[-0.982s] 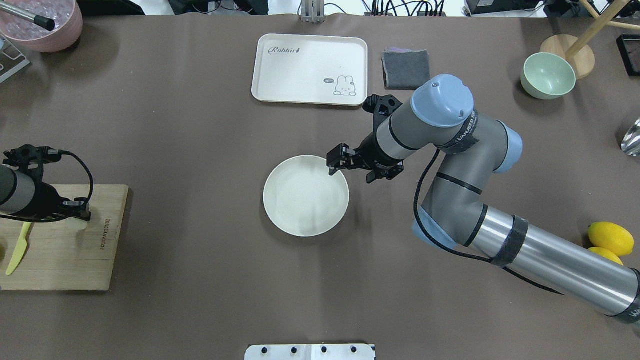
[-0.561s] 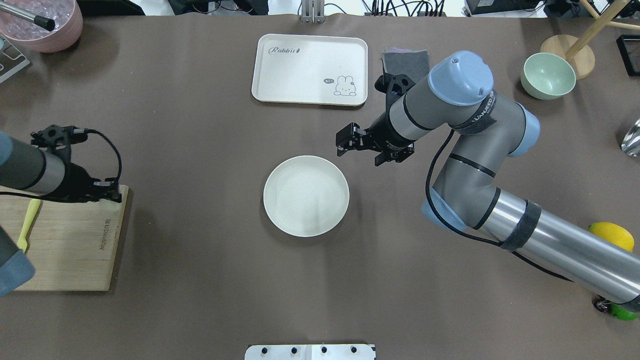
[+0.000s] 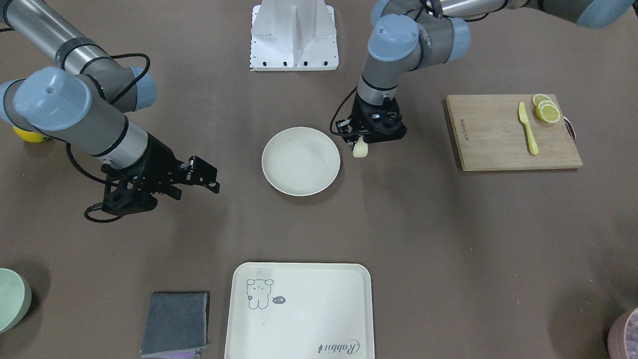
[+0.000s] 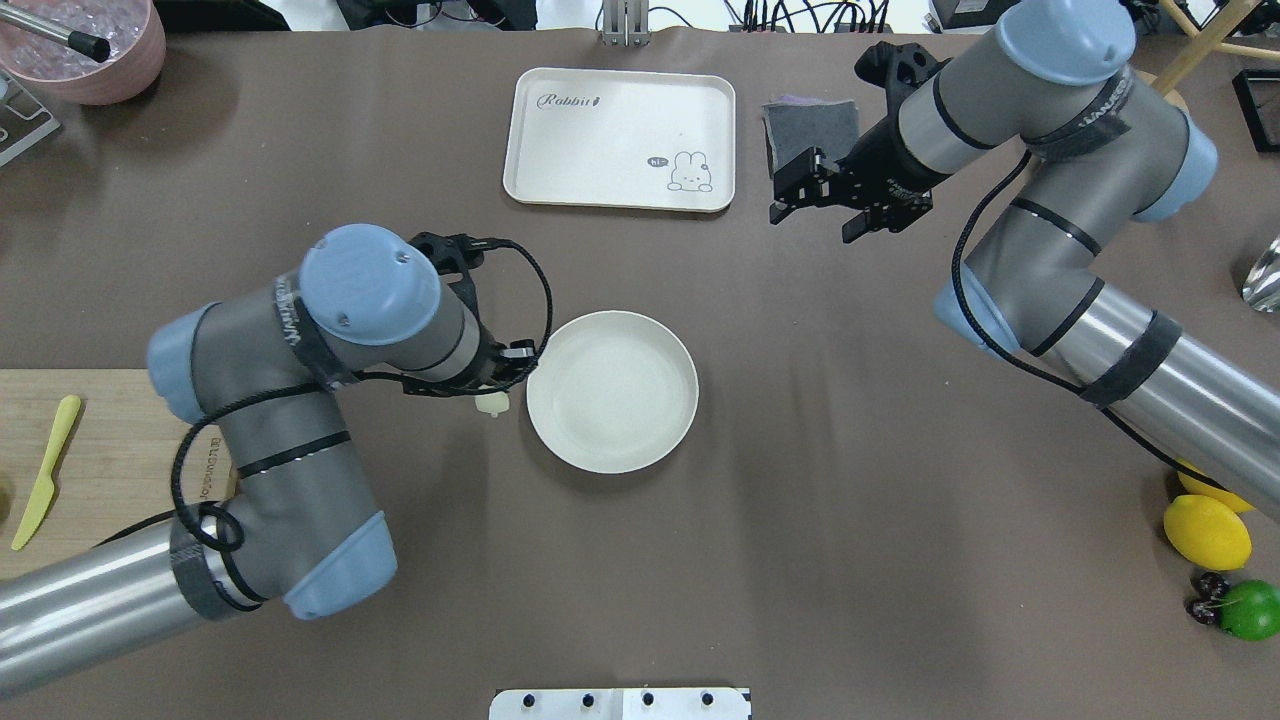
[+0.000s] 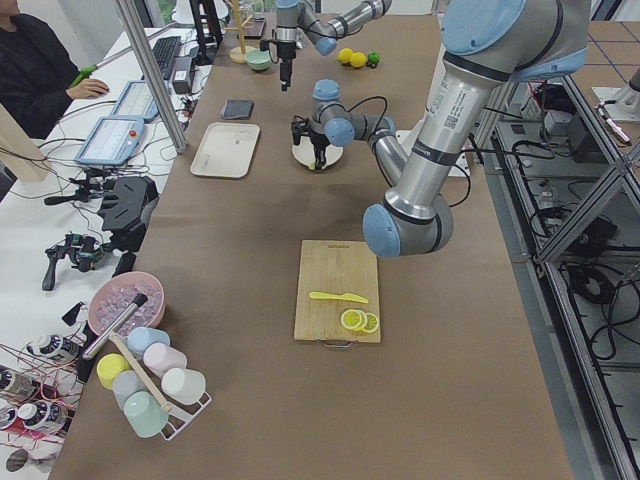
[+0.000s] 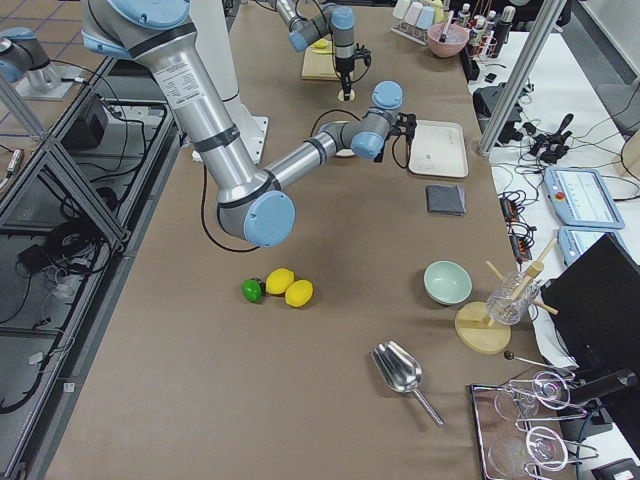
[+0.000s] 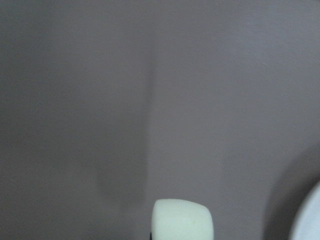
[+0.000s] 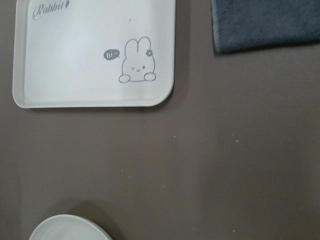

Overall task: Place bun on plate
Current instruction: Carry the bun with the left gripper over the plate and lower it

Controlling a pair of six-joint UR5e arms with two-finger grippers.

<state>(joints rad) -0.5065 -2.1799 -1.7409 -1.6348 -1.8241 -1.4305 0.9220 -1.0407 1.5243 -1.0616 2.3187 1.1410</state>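
Note:
The bun (image 4: 492, 403) is a small pale cream block held in my left gripper (image 4: 500, 386), which is shut on it and points down. It hangs just outside the left rim of the round cream plate (image 4: 612, 440), over the brown table. The front-facing view shows the bun (image 3: 360, 148) below the left gripper (image 3: 362, 141), right beside the plate (image 3: 300, 179). The bun (image 7: 181, 220) shows at the bottom of the left wrist view. My right gripper (image 4: 786, 192) is open with nothing in it, away from the plate and near the grey cloth.
A cream rabbit tray (image 4: 620, 100) and a folded grey cloth (image 4: 805, 135) lie at the far side. A wooden cutting board (image 3: 498, 139) carries a yellow knife (image 3: 527, 127) and lemon slices (image 3: 546, 110). Lemons and a lime (image 4: 1205, 530) sit near right.
My left gripper has travelled from the cutting board to the plate's left rim with the bun. My right gripper has drawn back from the plate toward the grey cloth.

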